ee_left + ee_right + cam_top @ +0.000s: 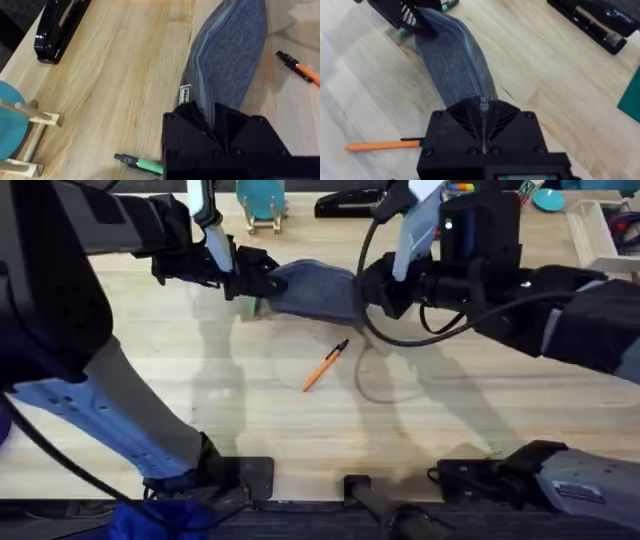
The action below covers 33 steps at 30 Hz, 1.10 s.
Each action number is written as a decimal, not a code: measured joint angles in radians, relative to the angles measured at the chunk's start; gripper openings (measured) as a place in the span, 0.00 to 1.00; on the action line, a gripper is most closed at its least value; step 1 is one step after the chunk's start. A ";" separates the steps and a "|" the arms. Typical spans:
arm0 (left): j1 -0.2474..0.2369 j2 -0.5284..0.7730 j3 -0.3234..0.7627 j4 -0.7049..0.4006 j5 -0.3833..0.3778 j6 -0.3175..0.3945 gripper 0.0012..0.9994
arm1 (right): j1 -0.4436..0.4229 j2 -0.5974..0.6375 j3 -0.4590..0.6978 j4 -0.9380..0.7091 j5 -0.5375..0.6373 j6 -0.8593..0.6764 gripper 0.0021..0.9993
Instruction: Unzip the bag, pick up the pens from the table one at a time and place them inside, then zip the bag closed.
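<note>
Overhead, the bag (312, 288) is held up above the bench (200, 400) near the far side, stretched between my two arms. My left fingers (262, 283) are pinched tight on the bag's left end. My right fingers (372, 292) are pinched tight on its right end, and in the right wrist view the little zipper pull (483, 105) sits right between them. The zipper (465, 42) runs along the top of the bag and looks closed.

The orange pen (325, 365) lies on the bench in front of the bag, nearer to me, a bit apart from it, with its black tip pointing toward the bag. The green pen (139, 163) lies just beside my left fingers at the bag's left end, partly hidden under them.

A black stapler (57, 27) rests farther back on the bench, well apart from the bag.
</note>
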 joint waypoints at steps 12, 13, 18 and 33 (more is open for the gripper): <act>-0.001 0.000 0.000 0.000 0.000 0.000 0.04 | 0.023 0.058 0.000 0.115 0.000 0.000 0.03; 0.000 0.000 0.000 -0.001 0.000 0.000 0.04 | 0.024 0.058 0.000 0.119 0.000 0.000 0.03; 0.000 0.000 0.000 -0.001 0.000 0.000 0.04 | 0.029 0.066 0.000 0.136 -0.001 0.000 0.03; -0.001 0.000 0.000 -0.005 0.002 0.000 0.04 | 0.089 0.184 0.000 0.353 -0.001 0.005 0.03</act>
